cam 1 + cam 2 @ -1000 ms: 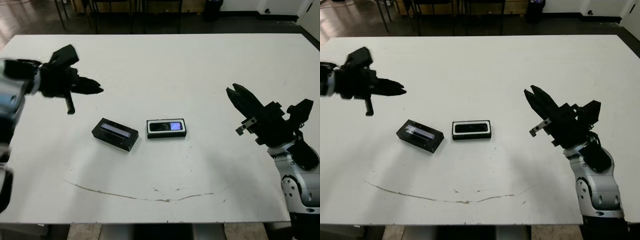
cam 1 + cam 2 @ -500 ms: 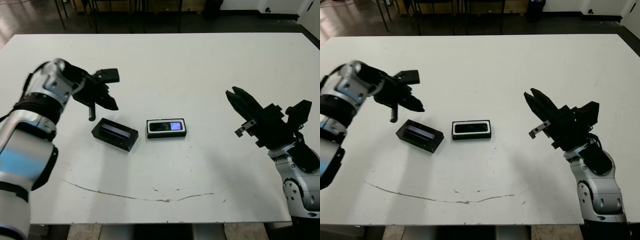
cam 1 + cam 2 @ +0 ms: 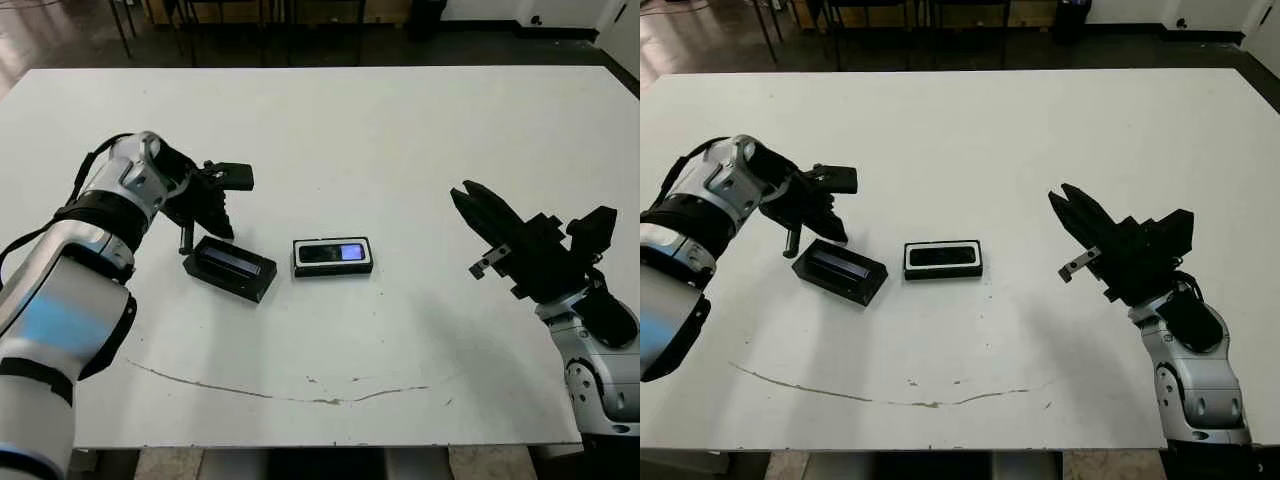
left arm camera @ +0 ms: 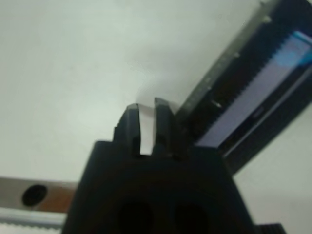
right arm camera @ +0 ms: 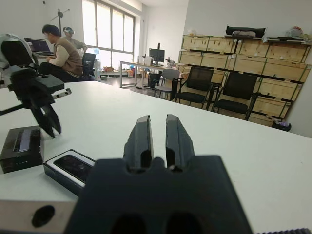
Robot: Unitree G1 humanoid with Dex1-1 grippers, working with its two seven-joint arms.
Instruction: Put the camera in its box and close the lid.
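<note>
Both pincers are clenched and empty, left gripper [image 3: 222, 226] down beside the far long side of the lid [image 3: 230, 268], right gripper [image 3: 463, 197] well apart, while the camera [image 3: 333, 253] lies in the box [image 3: 333, 268] beside the lid.

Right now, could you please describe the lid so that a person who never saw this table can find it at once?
On the white table, two small black rectangular things lie side by side near the middle. The lid is the one nearer the robot's left gripper, lying slightly askew. Unlike the white-lined tray holding a slim black camera, it is all black with a glossy bluish-grey strip on top.
</note>
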